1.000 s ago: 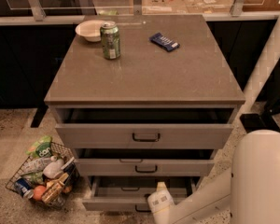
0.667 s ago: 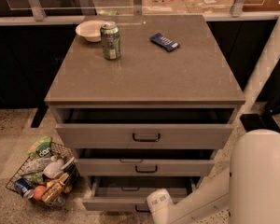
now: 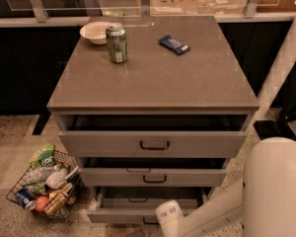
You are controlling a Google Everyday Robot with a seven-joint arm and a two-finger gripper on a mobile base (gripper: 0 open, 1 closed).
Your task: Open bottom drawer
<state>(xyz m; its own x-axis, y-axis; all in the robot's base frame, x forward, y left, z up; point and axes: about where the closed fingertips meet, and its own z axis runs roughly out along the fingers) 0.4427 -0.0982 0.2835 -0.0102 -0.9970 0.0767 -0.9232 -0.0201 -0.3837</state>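
Note:
The bottom drawer [image 3: 123,215] is the lowest of three grey-beige cabinet drawers. It is pulled partly out, with its plain grey inside [image 3: 153,201] showing. Its small black bar handle [image 3: 149,222] sits at the centre of the front, at the lower edge of the view. My gripper [image 3: 168,216] shows as a white cylinder at the end of my white arm [image 3: 212,214]. It is right at the drawer front, just right of the handle. Its tip is hidden behind the gripper's own body.
The middle drawer [image 3: 153,177] and top drawer [image 3: 153,143] also stand slightly out. A green can [image 3: 117,43], a white bowl [image 3: 96,32] and a blue packet [image 3: 174,44] lie on the cabinet top. A wire basket of groceries [image 3: 44,186] sits on the floor at the left.
My gripper has dropped slightly lower at the bottom drawer front. The drawer stays about as far out as before.

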